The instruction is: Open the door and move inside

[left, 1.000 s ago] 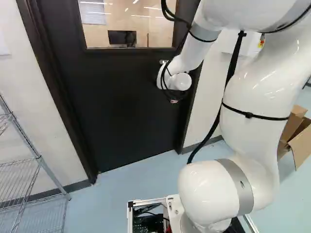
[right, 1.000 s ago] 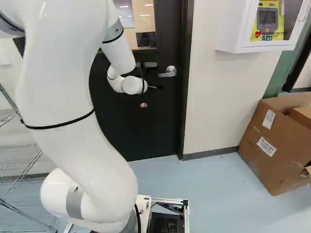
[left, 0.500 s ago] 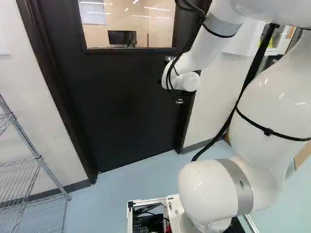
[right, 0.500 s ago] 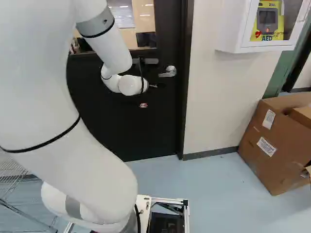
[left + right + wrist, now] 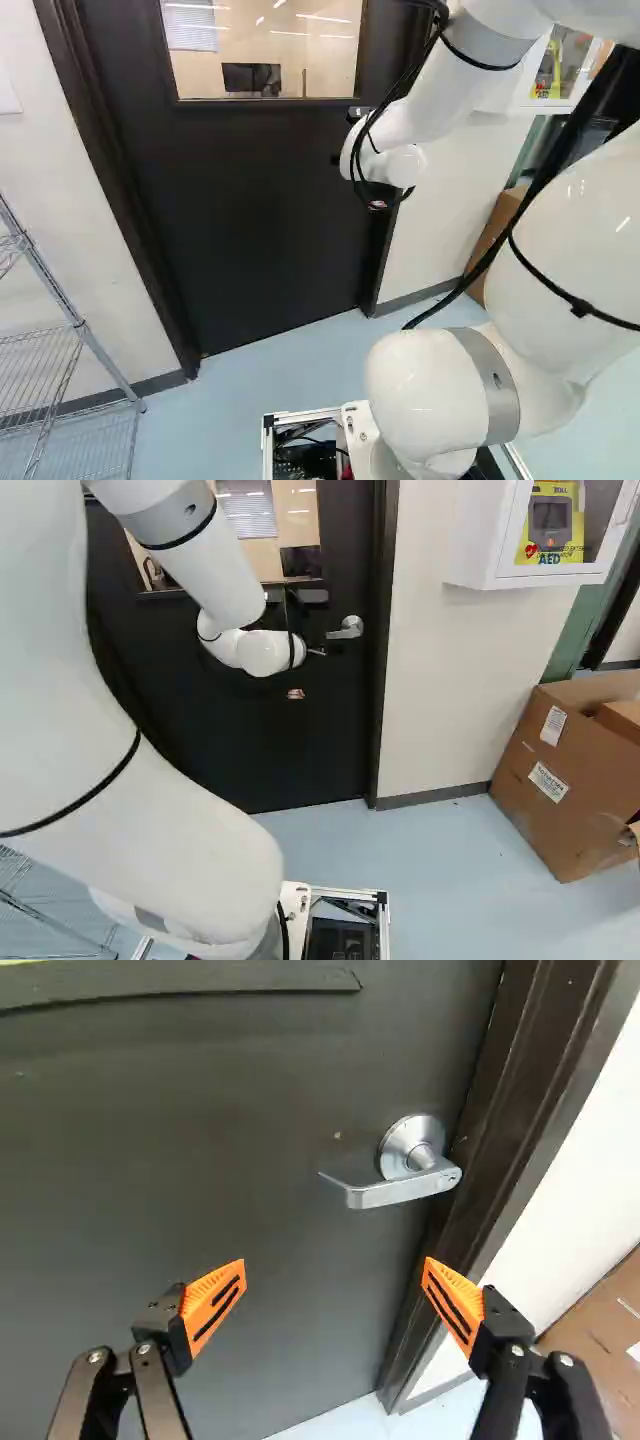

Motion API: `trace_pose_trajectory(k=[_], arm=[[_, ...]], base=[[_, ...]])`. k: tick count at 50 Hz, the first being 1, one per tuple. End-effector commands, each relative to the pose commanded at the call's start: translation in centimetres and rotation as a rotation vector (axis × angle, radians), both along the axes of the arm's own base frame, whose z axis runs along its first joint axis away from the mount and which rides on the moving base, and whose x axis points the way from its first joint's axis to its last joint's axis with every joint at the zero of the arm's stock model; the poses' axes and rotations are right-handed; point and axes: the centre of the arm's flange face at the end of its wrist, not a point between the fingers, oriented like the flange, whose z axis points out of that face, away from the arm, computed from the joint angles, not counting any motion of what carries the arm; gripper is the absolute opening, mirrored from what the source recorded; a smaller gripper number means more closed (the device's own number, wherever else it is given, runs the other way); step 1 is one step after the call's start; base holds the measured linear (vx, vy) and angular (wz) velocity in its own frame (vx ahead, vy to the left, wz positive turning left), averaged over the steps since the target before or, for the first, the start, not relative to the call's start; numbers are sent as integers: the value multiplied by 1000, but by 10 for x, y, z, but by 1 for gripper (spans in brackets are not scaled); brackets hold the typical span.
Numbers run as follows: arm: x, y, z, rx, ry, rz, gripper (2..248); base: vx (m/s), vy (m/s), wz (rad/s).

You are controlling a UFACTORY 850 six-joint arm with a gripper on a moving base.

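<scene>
Standing wide apart, the black two-fingered claw (image 5: 335, 1272) is needing slow, straight aiming at the bent silver metal handle (image 5: 402, 1189) ahead.

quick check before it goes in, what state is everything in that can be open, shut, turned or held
door: closed
door handle: about level, not gripped
gripper: open, nothing between the fingers
wall cabinet: looks shut
cardboard box: top looks open
</scene>
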Motion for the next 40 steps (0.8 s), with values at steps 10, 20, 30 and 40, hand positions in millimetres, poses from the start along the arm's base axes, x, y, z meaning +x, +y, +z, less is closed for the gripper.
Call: trace_pose_trajectory(k=[10,20,30,40], arm=[[0,0,10,-2,-23,0,247],[3,0,21,-3,-46,-1,247],[9,-2,32,-5,-68,-3,247],[18,-5,43,-6,-89,-8,247]], base=[[0,0,0],[0,0,0],[0,0,0],[0,0,0]])
